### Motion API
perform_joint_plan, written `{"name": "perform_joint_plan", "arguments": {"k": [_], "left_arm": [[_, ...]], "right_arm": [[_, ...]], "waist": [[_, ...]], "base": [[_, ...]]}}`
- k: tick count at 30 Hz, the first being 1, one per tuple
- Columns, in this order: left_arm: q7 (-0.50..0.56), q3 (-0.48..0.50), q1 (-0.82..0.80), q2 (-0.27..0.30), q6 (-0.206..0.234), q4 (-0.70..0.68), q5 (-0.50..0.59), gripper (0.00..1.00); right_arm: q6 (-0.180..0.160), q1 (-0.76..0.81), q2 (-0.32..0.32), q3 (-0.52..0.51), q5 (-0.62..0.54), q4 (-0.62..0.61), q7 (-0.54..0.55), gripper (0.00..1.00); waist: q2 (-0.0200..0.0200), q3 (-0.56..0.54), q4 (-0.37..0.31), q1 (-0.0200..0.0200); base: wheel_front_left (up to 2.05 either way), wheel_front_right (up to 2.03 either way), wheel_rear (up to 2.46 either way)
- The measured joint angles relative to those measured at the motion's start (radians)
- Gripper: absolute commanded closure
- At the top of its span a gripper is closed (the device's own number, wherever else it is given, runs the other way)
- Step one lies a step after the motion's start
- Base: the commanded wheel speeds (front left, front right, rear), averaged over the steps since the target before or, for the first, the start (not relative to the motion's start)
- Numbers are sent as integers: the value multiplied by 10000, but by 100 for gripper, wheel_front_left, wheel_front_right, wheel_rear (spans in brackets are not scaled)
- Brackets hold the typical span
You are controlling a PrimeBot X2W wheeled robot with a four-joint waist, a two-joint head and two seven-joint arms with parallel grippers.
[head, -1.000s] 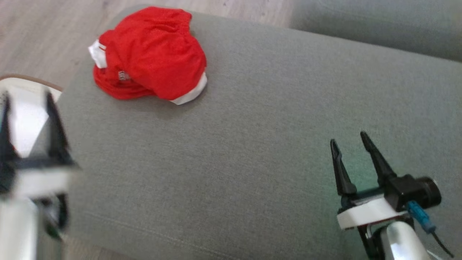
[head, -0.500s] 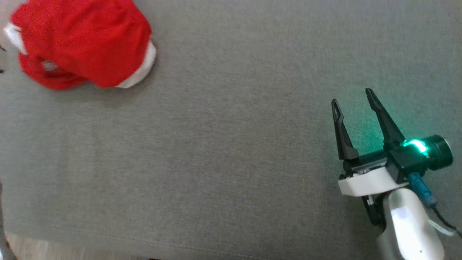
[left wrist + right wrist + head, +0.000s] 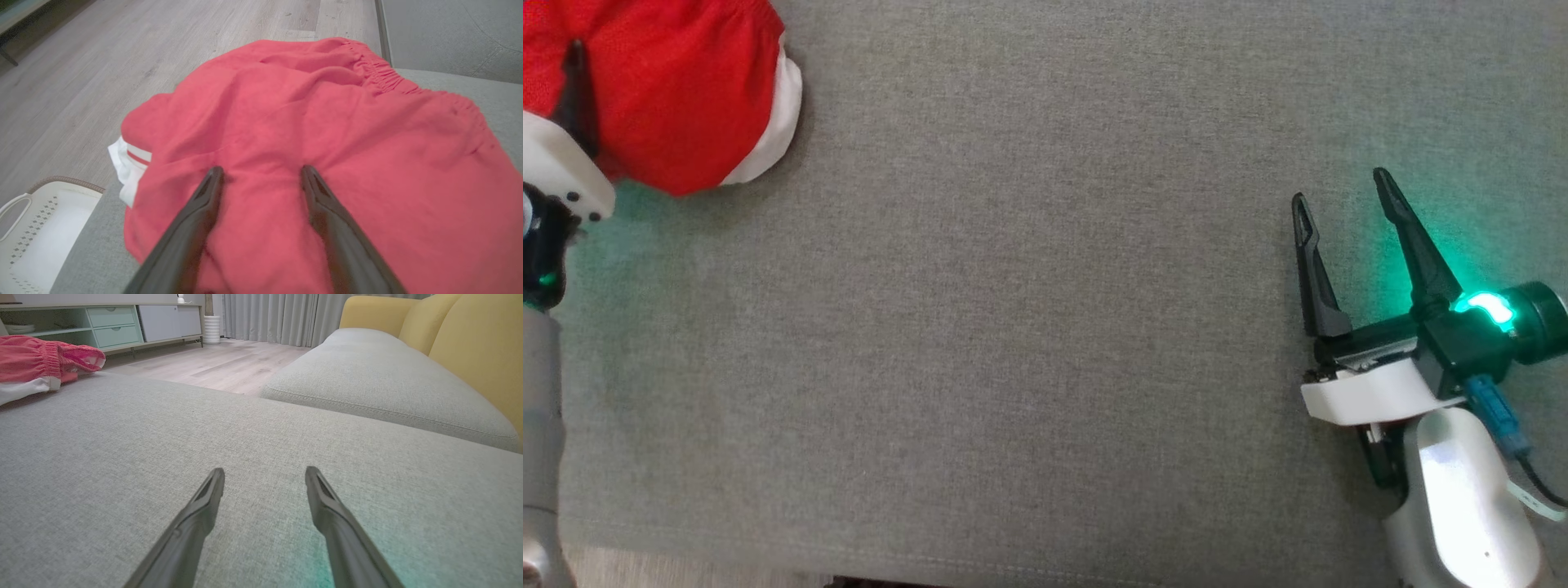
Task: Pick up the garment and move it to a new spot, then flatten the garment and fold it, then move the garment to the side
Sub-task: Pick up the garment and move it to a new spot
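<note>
The garment [image 3: 678, 90] is a crumpled pair of red shorts with white trim, lying at the far left corner of the grey sofa cushion [image 3: 1045, 327]. In the left wrist view the garment [image 3: 327, 114] spreads wide, and my left gripper [image 3: 261, 171] stands open with both tips down at the red cloth. Nothing is pinched between them. One of its fingers [image 3: 577, 98] shows dark against the shorts in the head view. My right gripper [image 3: 1339, 188] hovers open and empty low over bare cushion at the right, far from the garment [image 3: 36, 359].
A white perforated basket [image 3: 36, 228] sits on the wood floor [image 3: 102, 61] just past the cushion's left corner. A second grey seat cushion [image 3: 367, 375] and a yellow backrest [image 3: 470, 347] lie beyond my right gripper [image 3: 264, 470]. A pale green cabinet [image 3: 114, 324] stands across the room.
The head camera has swung, so the garment now sits at the picture's top left. My left gripper has come over the red shorts. The right gripper stays open over the cushion.
</note>
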Motion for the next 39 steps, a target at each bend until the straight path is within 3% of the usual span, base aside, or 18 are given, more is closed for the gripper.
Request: {"name": "perform_joint_plan", "arguments": {"k": [1,2,3,4,17,30,34,39], "left_arm": [[50,-44,-32,10,-2,52,-42,56],[115,-127,-47,27,-6,105,-88,69],[171,-198,-48,33,-46,134,-127,69],[176,-240,-48,31,-75,155,-136,100],[-437,-648,-167,418,-75,217,-276,100],[-702,-2084,-1151,786,-75,-1988,104,100],[-497,-2830,-1186,512,-75,-2824,77,100],[-336,-3509,-1188,-405,-75,-3480,-291,100]], "right_arm": [[0,-5,0,2,0,0,-10,0],[0,-5,0,6,0,2,-31,0],[0,-7,0,8,0,2,-42,0],[0,-12,-2,12,0,6,-42,0],[0,-87,-2,31,119,332,-42,0],[0,82,0,320,1135,813,-42,0],[0,432,2,330,1436,963,-42,0],[0,597,4,284,1737,993,-42,0]], "waist": [[0,9,13,-1],[0,14,23,-1],[0,15,28,-1],[0,12,33,0],[0,-469,41,0],[0,-2152,-166,-1],[1,-2746,-424,-3],[1,-3245,-1009,-2]], "base": [[0,0,0],[0,0,0],[0,0,0],[0,0,0],[0,0,0],[0,0,0],[0,0,0],[0,0,0]]}}
